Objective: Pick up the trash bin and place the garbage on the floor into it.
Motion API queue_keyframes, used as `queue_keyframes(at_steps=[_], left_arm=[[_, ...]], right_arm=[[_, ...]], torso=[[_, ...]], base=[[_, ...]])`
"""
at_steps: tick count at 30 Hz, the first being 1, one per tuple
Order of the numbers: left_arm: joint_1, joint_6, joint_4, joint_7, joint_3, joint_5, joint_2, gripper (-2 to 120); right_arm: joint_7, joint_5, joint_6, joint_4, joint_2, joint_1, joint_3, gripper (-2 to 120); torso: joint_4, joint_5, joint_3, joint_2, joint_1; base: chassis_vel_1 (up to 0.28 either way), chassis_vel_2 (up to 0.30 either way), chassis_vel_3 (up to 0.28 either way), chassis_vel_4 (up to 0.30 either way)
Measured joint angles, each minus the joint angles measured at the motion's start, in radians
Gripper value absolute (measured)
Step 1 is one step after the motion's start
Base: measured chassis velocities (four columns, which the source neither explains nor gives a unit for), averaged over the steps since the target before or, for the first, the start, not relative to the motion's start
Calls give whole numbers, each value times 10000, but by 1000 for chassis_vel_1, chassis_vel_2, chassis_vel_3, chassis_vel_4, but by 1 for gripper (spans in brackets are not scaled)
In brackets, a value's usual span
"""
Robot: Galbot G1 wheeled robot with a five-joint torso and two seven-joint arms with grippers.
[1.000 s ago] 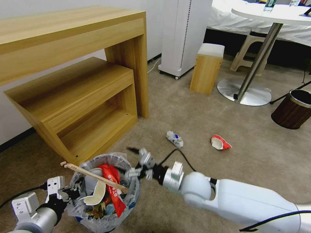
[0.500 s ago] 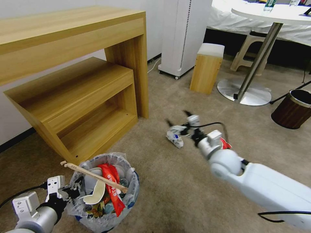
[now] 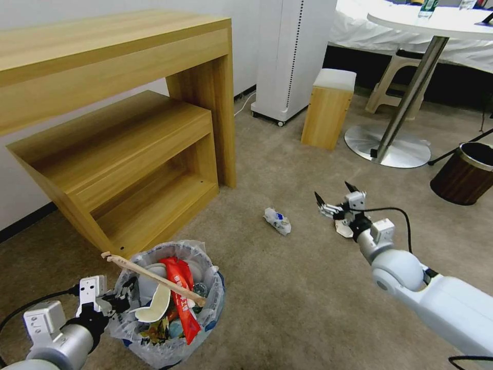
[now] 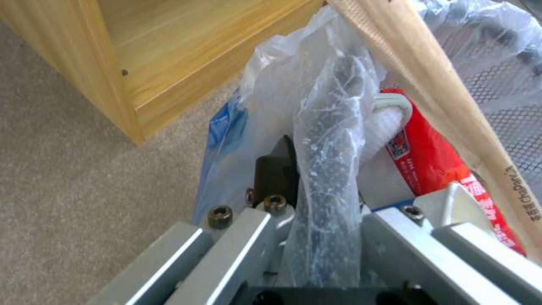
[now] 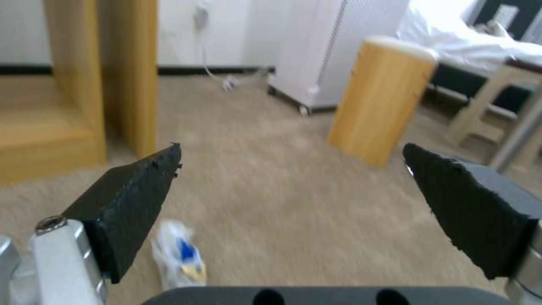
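Lower left of the head view, the left end effector (image 3: 119,302) is clamped on the bagged rim of the trash bin (image 3: 169,303), which is stuffed with a wooden stick (image 3: 154,278) and red wrapper (image 3: 181,298). At right of centre, the right end effector (image 3: 336,198) hangs over the floor (image 3: 287,288), fingers spread wide and empty, just above a crumpled red-and-white cup (image 3: 343,227). A crumpled white-and-blue scrap (image 3: 277,221) lies near the frame's centre.
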Motion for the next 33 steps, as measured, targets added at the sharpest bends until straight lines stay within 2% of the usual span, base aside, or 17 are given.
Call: queue_keyframes(at_steps=[6,18,33], left_arm=[[-242,-26,290,-3,81,-107,203,1],[-311,-64,439,37,110,-91,247,1],[-300,-78,527,121,56,-61,244,1]], right_arm=[[21,-262,-76,-310,236,-521,425,100],[-38,-724,44,-518,533,-621,441,100],[-191,-857,347,-805,666,-532,344,100]], torso=[[-1,-3,0,0,0],[1,-3,0,0,0],[-2,-2,0,0,0]], base=[[0,0,0,0],[0,0,0,0],[-65,-70,-64,-77]])
